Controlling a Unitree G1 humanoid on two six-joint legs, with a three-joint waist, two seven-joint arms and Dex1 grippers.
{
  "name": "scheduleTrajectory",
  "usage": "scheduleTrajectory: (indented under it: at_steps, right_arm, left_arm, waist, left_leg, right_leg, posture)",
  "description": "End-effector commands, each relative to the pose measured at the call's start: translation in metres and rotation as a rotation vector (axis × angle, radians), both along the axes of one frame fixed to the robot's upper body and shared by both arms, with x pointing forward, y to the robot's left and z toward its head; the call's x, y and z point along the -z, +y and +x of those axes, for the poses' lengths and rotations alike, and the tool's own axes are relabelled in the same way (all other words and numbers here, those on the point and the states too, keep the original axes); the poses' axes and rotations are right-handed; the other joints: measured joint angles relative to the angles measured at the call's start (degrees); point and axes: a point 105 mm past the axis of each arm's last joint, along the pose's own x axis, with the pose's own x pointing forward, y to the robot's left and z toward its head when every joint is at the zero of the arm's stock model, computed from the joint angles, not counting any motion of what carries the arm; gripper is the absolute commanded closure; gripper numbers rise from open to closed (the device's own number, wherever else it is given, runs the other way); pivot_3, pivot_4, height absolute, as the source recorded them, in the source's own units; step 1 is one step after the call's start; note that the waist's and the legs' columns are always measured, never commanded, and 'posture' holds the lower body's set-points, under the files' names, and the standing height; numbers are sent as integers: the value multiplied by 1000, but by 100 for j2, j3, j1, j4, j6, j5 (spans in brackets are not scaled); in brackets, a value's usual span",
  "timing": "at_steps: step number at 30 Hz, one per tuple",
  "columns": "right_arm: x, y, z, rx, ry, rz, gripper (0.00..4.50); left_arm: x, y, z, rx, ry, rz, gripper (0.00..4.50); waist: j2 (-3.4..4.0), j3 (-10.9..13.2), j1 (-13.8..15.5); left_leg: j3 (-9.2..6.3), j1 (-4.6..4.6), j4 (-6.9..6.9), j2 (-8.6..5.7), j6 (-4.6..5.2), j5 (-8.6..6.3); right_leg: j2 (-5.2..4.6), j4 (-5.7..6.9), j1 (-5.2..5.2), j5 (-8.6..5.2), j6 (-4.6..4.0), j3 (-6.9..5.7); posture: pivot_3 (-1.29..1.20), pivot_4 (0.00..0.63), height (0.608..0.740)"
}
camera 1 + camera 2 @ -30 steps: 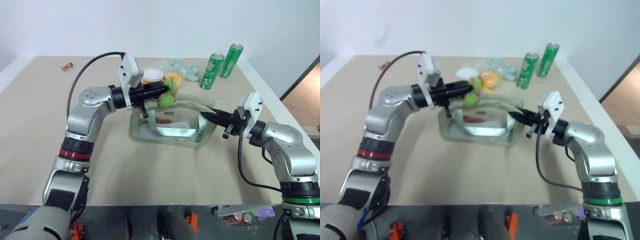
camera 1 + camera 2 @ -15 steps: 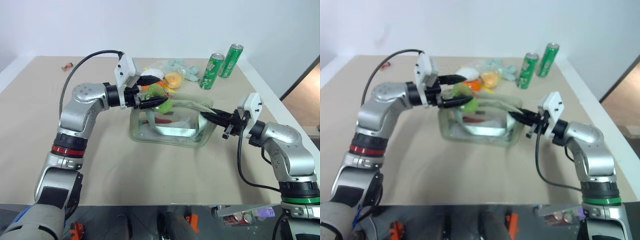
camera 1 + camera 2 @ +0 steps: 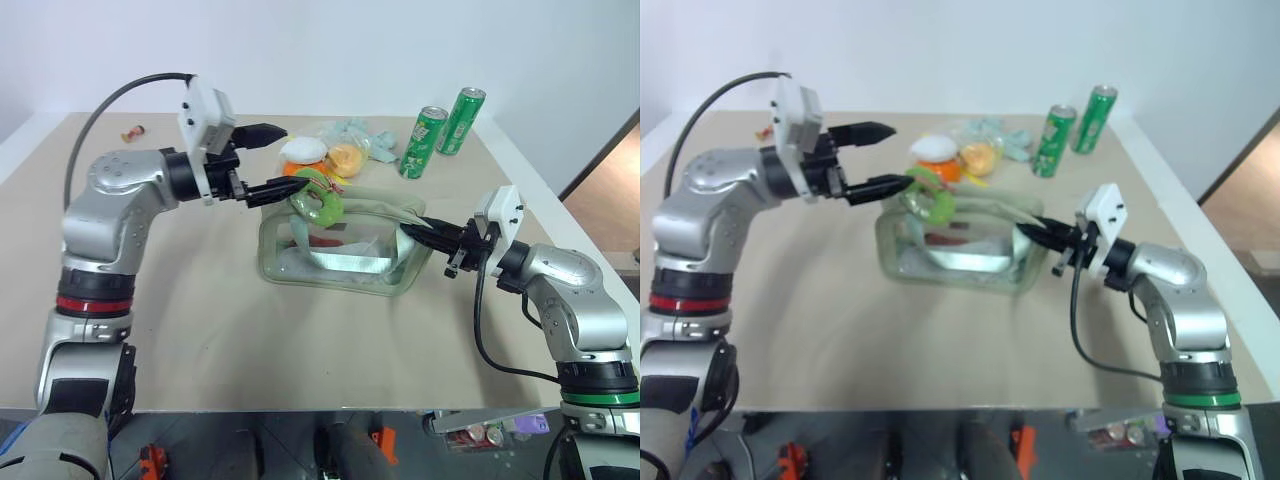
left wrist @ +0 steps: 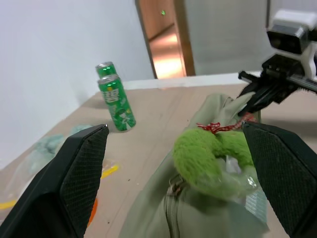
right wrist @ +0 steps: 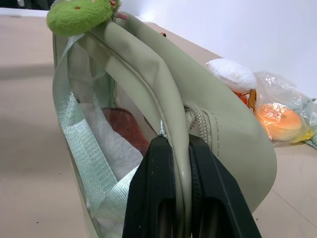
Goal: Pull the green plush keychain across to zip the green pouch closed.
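The green pouch (image 3: 345, 262) lies at the middle of the table, with clear side panels and the zipper along its top. The green plush keychain (image 3: 316, 198), a fuzzy lime ring with a red cord, rests on the pouch's top at its left end. My left gripper (image 3: 290, 158) hovers just left of the keychain, open wide and holding nothing; in the left wrist view the keychain (image 4: 213, 154) lies ahead between the spread fingers (image 4: 81, 173). My right gripper (image 3: 407, 229) is shut on the fabric at the pouch's right end (image 5: 198, 94).
Two tall green cans (image 3: 424, 142) (image 3: 461, 121) stand at the back right. A thin plastic bag with white and orange items (image 3: 332, 152) lies right behind the pouch. A small brown object (image 3: 134, 131) sits far back left. The table's right edge (image 3: 545, 200) runs behind my right arm.
My left gripper opened and let go of the keychain, then drew back to the left and a little up. The keychain now rests on the pouch's left end. The right arm kept still.
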Motion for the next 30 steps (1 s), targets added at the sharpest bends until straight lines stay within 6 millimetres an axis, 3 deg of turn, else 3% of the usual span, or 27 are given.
scheduleTrajectory:
  at_steps: [1, 6, 9, 14, 19, 27, 30]
  right_arm:
    - [-4, -1, 0, -5, -17, -4, 4318]
    - [-4, -1, 1, -13, -14, -6, 4318]
    - [-5, 1, 2, -19, -13, -8, 4318]
    - [-6, 5, 2, -29, -15, -10, 4318]
    - [-7, 5, 1, -27, -18, -14, 4318]
    - [-8, 4, 0, -16, -22, -17, 4318]
    - [-8, 3, -1, -15, -15, -12, 4318]
  left_arm:
    - [-4, 19, -16, -37, 1, -36, 42]
    - [29, 36, -22, -110, 80, 1, 42]
    - [50, 33, -22, -123, 120, -2, 42]
    - [64, 28, -12, -160, 121, -21, 42]
    - [72, 20, -6, -151, 115, -24, 1482]
    - [76, 17, -1, -144, 106, -11, 4281]
    - [75, 15, -1, -130, 96, -5, 4465]
  waist:
    - [0, 0, -9]
    - [0, 0, -1]
    - [0, 0, 6]
    - [0, 0, 10]
    - [0, 0, 3]
    - [0, 0, 3]
    - [0, 0, 3]
  left_leg:
    - [0, 3, 0, 1, 0, 0]
    - [-1, 10, 0, 3, 0, 0]
    - [0, 12, 2, 2, 0, 0]
    - [1, 11, 8, -1, 1, 1]
    - [1, 11, 7, 4, 1, 0]
    - [2, 11, 5, 5, 1, 0]
    - [2, 11, 6, 5, 1, 1]
  right_leg:
    - [-1, 1, 0, 0, 0, 5]
    - [-8, 3, 2, 0, 0, 9]
    - [-8, 3, 7, 0, 0, 6]
    - [-7, 3, 8, 3, 3, 6]
    - [-6, 3, 7, 4, 2, 9]
    - [-5, 3, 7, 4, 2, 8]
    - [-4, 3, 7, 5, 2, 10]
  posture:
    - [0, 150, 740]
    - [0, 150, 740]
    - [0, 150, 740]
    - [0, 150, 740]
    - [0, 150, 740]
    - [0, 150, 740]
    - [0, 150, 740]
